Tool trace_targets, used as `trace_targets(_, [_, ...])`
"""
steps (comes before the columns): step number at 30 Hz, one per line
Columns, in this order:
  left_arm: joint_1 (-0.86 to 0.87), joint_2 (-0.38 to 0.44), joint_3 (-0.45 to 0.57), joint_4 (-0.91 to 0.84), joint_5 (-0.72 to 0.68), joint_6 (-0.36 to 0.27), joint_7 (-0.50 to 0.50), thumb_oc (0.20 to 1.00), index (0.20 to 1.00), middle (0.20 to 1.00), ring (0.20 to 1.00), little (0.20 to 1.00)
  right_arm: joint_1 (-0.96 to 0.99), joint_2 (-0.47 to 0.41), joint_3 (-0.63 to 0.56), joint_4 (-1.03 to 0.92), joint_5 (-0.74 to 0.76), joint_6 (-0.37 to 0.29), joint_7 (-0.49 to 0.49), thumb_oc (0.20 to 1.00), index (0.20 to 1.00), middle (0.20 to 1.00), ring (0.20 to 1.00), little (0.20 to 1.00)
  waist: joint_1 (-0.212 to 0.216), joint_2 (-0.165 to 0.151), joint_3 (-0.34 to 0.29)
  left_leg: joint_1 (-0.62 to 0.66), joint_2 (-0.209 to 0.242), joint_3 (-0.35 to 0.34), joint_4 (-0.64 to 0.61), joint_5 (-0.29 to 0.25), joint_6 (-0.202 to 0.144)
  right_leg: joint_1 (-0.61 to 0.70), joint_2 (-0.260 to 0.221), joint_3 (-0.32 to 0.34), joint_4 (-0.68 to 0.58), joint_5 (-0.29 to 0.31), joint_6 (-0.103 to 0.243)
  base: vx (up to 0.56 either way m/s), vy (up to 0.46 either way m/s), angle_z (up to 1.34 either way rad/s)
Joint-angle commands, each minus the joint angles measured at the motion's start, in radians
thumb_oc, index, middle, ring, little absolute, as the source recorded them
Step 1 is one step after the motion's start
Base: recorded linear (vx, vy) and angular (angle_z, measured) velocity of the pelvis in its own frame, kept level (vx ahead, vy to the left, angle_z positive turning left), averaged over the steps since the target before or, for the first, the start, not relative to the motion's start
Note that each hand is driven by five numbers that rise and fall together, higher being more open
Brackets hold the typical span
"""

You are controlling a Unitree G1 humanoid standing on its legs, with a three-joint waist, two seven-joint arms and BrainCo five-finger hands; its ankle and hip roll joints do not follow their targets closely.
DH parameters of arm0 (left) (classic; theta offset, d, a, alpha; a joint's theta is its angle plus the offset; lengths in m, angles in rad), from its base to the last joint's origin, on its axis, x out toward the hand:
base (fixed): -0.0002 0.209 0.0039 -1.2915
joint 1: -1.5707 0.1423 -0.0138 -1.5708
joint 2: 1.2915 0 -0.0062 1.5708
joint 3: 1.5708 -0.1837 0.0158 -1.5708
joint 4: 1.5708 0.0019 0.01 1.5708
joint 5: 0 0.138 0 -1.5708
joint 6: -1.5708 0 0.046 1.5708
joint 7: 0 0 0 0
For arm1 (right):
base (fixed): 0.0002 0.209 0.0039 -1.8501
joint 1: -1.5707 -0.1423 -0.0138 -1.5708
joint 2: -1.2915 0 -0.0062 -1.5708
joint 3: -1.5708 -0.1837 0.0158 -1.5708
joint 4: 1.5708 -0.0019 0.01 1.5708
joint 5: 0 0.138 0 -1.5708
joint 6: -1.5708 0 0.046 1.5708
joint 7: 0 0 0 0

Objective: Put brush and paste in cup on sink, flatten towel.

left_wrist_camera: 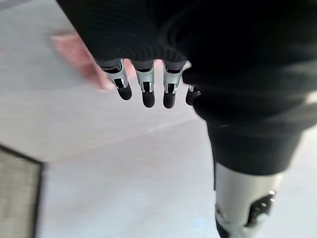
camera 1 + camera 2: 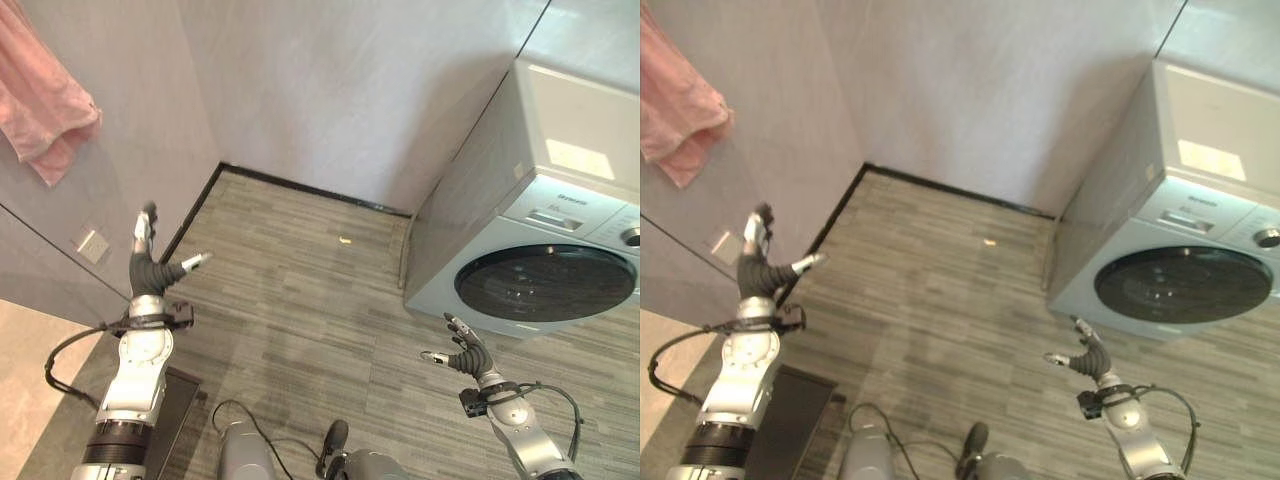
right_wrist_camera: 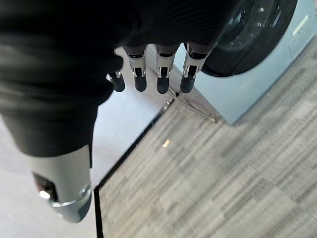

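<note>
Our left hand [image 2: 150, 268] is raised near the wall, fingers spread, below the pink towel [image 2: 40, 105]. Our right hand [image 2: 465, 355], relaxed and empty, hovers before the washing machine [image 2: 540, 250] over bare plank floor [image 2: 300, 300].

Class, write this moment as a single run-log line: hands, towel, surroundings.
left hand: open, raised, empty | right hand: open, empty, near washing machine | pink towel: hanging on wall, bunched, untouched | floor: small yellowish scrap

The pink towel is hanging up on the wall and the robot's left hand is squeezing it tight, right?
Not quite. The pink towel does hang on the wall, but the left hand isn't squeezing it. In the left eye view the hand is below the towel, apart from it, with its fingers straight and nothing in them. The right hand is open too, near the washing machine.
</note>
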Motion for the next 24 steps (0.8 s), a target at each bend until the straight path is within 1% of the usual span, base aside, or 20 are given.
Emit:
trace_targets(1, [-0.044, 0.051, 0.007, -0.028, 0.011, -0.053, 0.017, 1.000, 1.000, 1.000, 1.000, 1.000, 0.003, -0.042, 0.001, -0.056, 0.006, -0.044, 0.003, 1.000, 1.000, 1.000, 1.000, 1.000, 0.038, 0.035, -0.020, -0.030, -0.042, 0.002, -0.156, 0.117, 0.029, 0.133, -0.015, -0.011, -0.013, -0.044, 0.121, 0.25, 0.024, -0.20])
trace_targets(2, [-0.043, 0.051, 0.004, -0.035, 0.017, -0.051, 0.011, 1.000, 1.000, 1.000, 1.000, 1.000, 0.007, -0.041, 0.005, -0.064, 0.000, -0.044, 0.007, 1.000, 1.000, 1.000, 1.000, 1.000, 0.039, 0.036, -0.023, -0.021, -0.042, 0.026, -0.235, 0.163, 0.018, 0.151, -0.011, -0.011, -0.016, -0.052, 0.122, 0.36, 0.040, -0.38])
trace_targets(3, [-0.046, 0.049, 0.002, -0.039, 0.024, -0.050, 0.008, 1.000, 1.000, 1.000, 1.000, 1.000, 0.006, -0.037, 0.007, -0.068, -0.001, -0.045, 0.007, 1.000, 1.000, 1.000, 1.000, 1.000, 0.036, 0.042, -0.027, -0.034, -0.032, 0.061, -0.269, 0.181, 0.014, 0.160, -0.003, -0.016, -0.017, -0.055, 0.124, 0.55, 0.042, -0.35])
trace_targets(4, [-0.053, 0.046, -0.007, -0.041, 0.037, -0.043, 0.002, 1.000, 1.000, 1.000, 1.000, 1.000, 0.002, -0.030, 0.019, -0.075, -0.003, -0.047, 0.009, 1.000, 1.000, 1.000, 1.000, 1.000, 0.030, 0.042, -0.039, -0.035, -0.025, 0.123, -0.326, 0.192, 0.004, 0.198, 0.007, -0.008, -0.015, -0.083, 0.128, 0.56, 0.055, -0.16])
trace_targets(6, [-0.052, 0.051, -0.009, -0.042, 0.053, -0.039, 0.000, 1.000, 1.000, 1.000, 1.000, 1.000, -0.011, -0.024, 0.042, -0.083, -0.017, -0.045, 0.021, 1.000, 1.000, 1.000, 1.000, 1.000, 0.042, 0.047, -0.051, -0.025, -0.018, 0.174, -0.317, 0.229, 0.017, 0.233, 0.027, -0.004, -0.008, -0.106, 0.124, 0.56, 0.071, -0.10])
trace_targets(7, [-0.033, 0.059, 0.003, -0.046, 0.059, -0.034, 0.006, 1.000, 1.000, 1.000, 1.000, 1.000, -0.040, -0.010, 0.069, -0.080, -0.037, -0.039, 0.028, 1.000, 1.000, 1.000, 1.000, 1.000, 0.054, 0.039, -0.076, -0.002, -0.021, 0.169, -0.303, 0.215, 0.045, 0.256, 0.028, 0.020, 0.016, -0.150, 0.126, 0.58, 0.126, -0.42])
trace_targets(9, [-0.023, 0.072, 0.005, -0.048, 0.061, -0.035, 0.007, 1.000, 1.000, 1.000, 1.000, 1.000, -0.063, 0.009, 0.089, -0.080, -0.054, -0.035, 0.030, 1.000, 1.000, 1.000, 1.000, 1.000, 0.070, 0.012, -0.081, -0.001, -0.032, 0.177, -0.236, 0.169, 0.074, 0.256, -0.001, 0.049, 0.102, -0.166, 0.135, 0.52, 0.143, -0.66])
trace_targets(10, [-0.017, 0.074, 0.006, -0.053, 0.060, -0.037, 0.010, 1.000, 1.000, 1.000, 1.000, 1.000, -0.069, 0.019, 0.093, -0.081, -0.059, -0.034, 0.030, 1.000, 1.000, 1.000, 1.000, 1.000, 0.073, -0.010, -0.082, 0.011, -0.046, 0.181, -0.208, 0.128, 0.078, 0.250, -0.028, 0.057, 0.176, -0.152, 0.158, 0.30, 0.095, -0.74])
trace_targets(11, [-0.016, 0.076, 0.007, -0.054, 0.060, -0.036, 0.010, 1.000, 1.000, 1.000, 1.000, 1.000, -0.070, 0.020, 0.094, -0.081, -0.060, -0.033, 0.030, 1.000, 1.000, 1.000, 1.000, 1.000, 0.074, -0.014, -0.081, 0.012, -0.048, 0.184, -0.204, 0.122, 0.080, 0.248, -0.034, 0.060, 0.183, -0.157, 0.161, 0.28, 0.126, -0.50])
trace_targets(12, [-0.014, 0.078, 0.007, -0.052, 0.059, -0.037, 0.014, 1.000, 1.000, 1.000, 1.000, 1.000, -0.077, 0.032, 0.100, -0.081, -0.063, -0.033, 0.029, 1.000, 1.000, 1.000, 1.000, 1.000, 0.077, -0.026, -0.075, 0.021, -0.060, 0.194, -0.185, 0.090, 0.104, 0.225, -0.063, 0.069, 0.265, -0.120, 0.187, 0.31, 0.235, -0.26])
trace_targets(13, [-0.001, 0.074, 0.005, -0.058, 0.053, -0.037, 0.020, 1.000, 1.000, 1.000, 1.000, 1.000, -0.076, 0.046, 0.104, -0.085, -0.072, -0.031, 0.034, 1.000, 1.000, 1.000, 1.000, 1.000, 0.075, -0.040, -0.072, 0.054, -0.096, 0.199, -0.179, 0.037, 0.146, 0.176, -0.107, 0.081, 0.426, 0.006, 0.246, 0.31, 0.236, -0.01])
trace_targets(14, [0.000, 0.074, 0.006, -0.059, 0.053, -0.037, 0.020, 1.000, 1.000, 1.000, 1.000, 1.000, -0.076, 0.047, 0.105, -0.085, -0.073, -0.031, 0.034, 1.000, 1.000, 1.000, 1.000, 1.000, 0.077, -0.042, -0.073, 0.054, -0.098, 0.202, -0.179, 0.034, 0.149, 0.172, -0.110, 0.084, 0.432, 0.005, 0.248, 0.31, 0.248, 0.05])
trace_targets(15, [0.005, 0.074, 0.004, -0.060, 0.049, -0.036, 0.021, 1.000, 1.000, 1.000, 1.000, 1.000, -0.073, 0.045, 0.101, -0.087, -0.076, -0.031, 0.035, 1.000, 1.000, 1.000, 1.000, 1.000, 0.072, -0.038, -0.070, 0.074, -0.109, 0.195, -0.181, 0.016, 0.164, 0.143, -0.122, 0.084, 0.525, 0.067, 0.253, 0.09, 0.094, 0.17])
trace_targets(16, [0.005, 0.074, 0.004, -0.061, 0.049, -0.036, 0.021, 1.000, 1.000, 1.000, 1.000, 1.000, -0.073, 0.045, 0.101, -0.087, -0.076, -0.030, 0.036, 1.000, 1.000, 1.000, 1.000, 1.000, 0.073, -0.039, -0.070, 0.073, -0.110, 0.196, -0.181, 0.015, 0.167, 0.138, -0.125, 0.086, 0.533, 0.065, 0.253, 0.14, 0.140, 0.17])
trace_targets(17, [0.010, 0.077, 0.003, -0.067, 0.048, -0.033, 0.024, 1.000, 1.000, 1.000, 1.000, 1.000, -0.075, 0.042, 0.097, -0.093, -0.077, -0.029, 0.032, 1.000, 1.000, 1.000, 1.000, 1.000, 0.067, -0.025, -0.062, 0.087, -0.103, 0.198, -0.180, 0.020, 0.184, 0.097, -0.112, 0.086, 0.599, 0.115, 0.253, 0.12, 0.125, 0.24])
trace_targets(18, [0.015, 0.079, 0.001, -0.069, 0.051, -0.030, 0.028, 1.000, 1.000, 1.000, 1.000, 1.000, -0.078, 0.043, 0.091, -0.103, -0.075, -0.028, 0.028, 1.000, 1.000, 1.000, 1.000, 1.000, 0.060, -0.012, -0.051, 0.108, -0.101, 0.184, -0.182, 0.010, 0.193, 0.055, -0.105, 0.090, 0.671, 0.126, 0.253, 0.22, 0.184, 0.20])
trace_targets(19, [0.022, 0.078, -0.003, -0.066, 0.058, -0.023, 0.029, 1.000, 1.000, 1.000, 1.000, 1.000, -0.081, 0.047, 0.088, -0.105, -0.072, -0.031, 0.020, 1.000, 1.000, 1.000, 1.000, 1.000, 0.055, -0.002, -0.046, 0.130, -0.102, 0.180, -0.185, -0.008, 0.203, 0.020, -0.127, 0.077, 0.714, 0.138, 0.253, 0.27, 0.168, 0.22])
trace_targets(21, [0.027, 0.076, -0.001, -0.060, 0.061, -0.022, 0.034, 1.000, 1.000, 1.000, 1.000, 1.000, -0.080, 0.047, 0.080, -0.120, -0.073, -0.034, 0.020, 1.000, 1.000, 1.000, 1.000, 1.000, 0.038, 0.004, -0.041, 0.194, -0.123, 0.150, -0.221, -0.021, 0.207, -0.030, -0.157, 0.065, 0.672, 0.103, 0.244, 0.34, 0.098, 0.26])
trace_targets(23, [0.043, 0.066, 0.010, -0.062, 0.059, -0.027, 0.031, 1.000, 1.000, 1.000, 1.000, 1.000, -0.067, 0.032, 0.061, -0.153, -0.059, -0.045, 0.038, 1.000, 1.000, 1.000, 1.000, 1.000, 0.032, 0.009, -0.042, 0.237, -0.133, 0.103, -0.246, -0.034, 0.190, -0.078, -0.179, 0.053, 0.505, 0.043, 0.212, 0.46, -0.042, 0.57])
trace_targets(24, [0.046, 0.057, 0.007, -0.052, 0.061, -0.030, 0.029, 1.000, 1.000, 1.000, 1.000, 1.000, -0.050, 0.011, 0.037, -0.181, -0.022, -0.055, 0.046, 1.000, 1.000, 1.000, 1.000, 1.000, 0.014, 0.015, -0.041, 0.257, -0.141, 0.053, -0.250, -0.043, 0.179, -0.096, -0.166, 0.084, 0.396, 0.036, 0.199, 0.46, -0.087, 0.72])
